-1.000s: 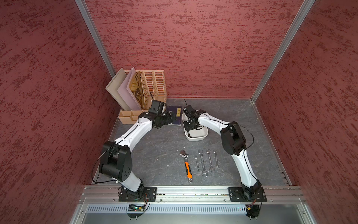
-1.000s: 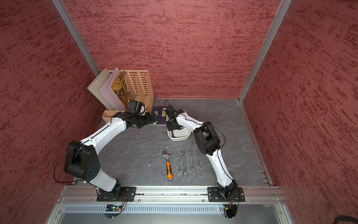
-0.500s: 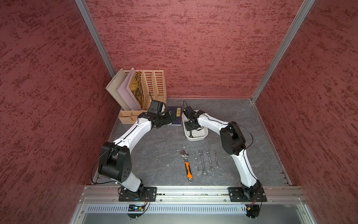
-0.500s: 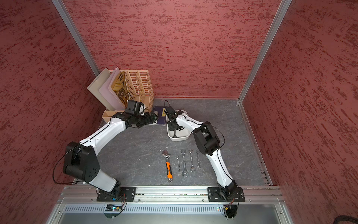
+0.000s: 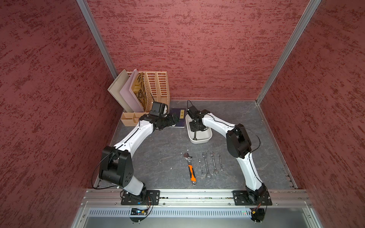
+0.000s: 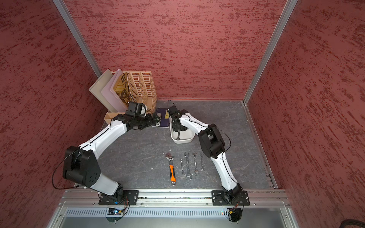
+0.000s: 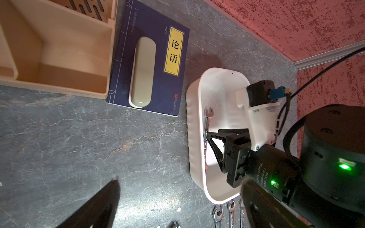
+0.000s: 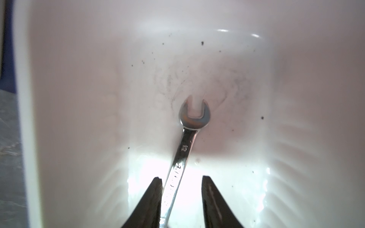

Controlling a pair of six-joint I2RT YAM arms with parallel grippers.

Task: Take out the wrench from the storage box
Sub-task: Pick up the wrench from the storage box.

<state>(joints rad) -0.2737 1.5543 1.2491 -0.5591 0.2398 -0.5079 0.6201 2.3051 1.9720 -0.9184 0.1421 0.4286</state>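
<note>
— Where is the wrench [image 8: 184,150]?
— It lies flat in the box [image 5: 205,139], far centre of the table, near the box's left wall. The right gripper [image 8: 181,177] straddles the shank with its jaws part open. One finger touches the shank, but nothing is clamped.
— The risk?
— Closing off-centre may shove the shank aside or pinch only an edge, and slick steel could slip on lifting. The left gripper [image 5: 175,119], open and empty, isn't steadying the box, so the box might drag.
</note>
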